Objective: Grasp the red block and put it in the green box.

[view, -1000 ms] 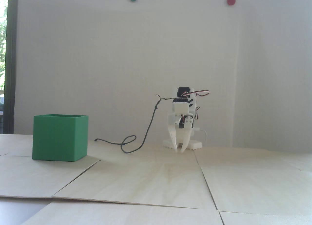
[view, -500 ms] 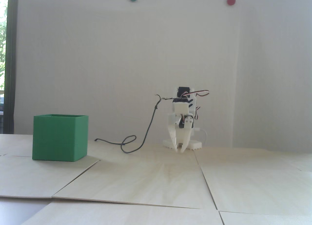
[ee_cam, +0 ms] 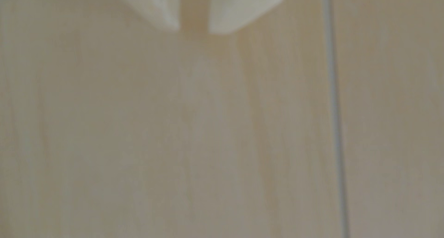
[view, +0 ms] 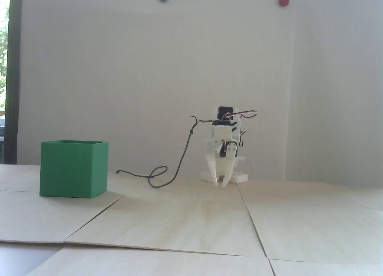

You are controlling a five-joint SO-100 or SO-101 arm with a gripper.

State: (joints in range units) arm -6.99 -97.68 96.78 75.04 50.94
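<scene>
Only the fixed view shows the green box (view: 73, 169); wrist view, hand (ee_cam: 193, 30).

The green box (view: 73, 169) stands in the lower left of the fixed view, upright on the pale wooden desk (view: 185, 222). It is a cube-shaped container of matte solid green with thin walls and an open top; the rim shows as a narrow darker band along its upper edge. Two faces show: a broad front face and a narrower, slightly darker right face. Its base rests flat on the desk, and a faint shadow spreads from its lower right corner. What lies inside cannot be told from this low angle. The red block shows in neither the fixed view nor the blurred wrist view.
</scene>
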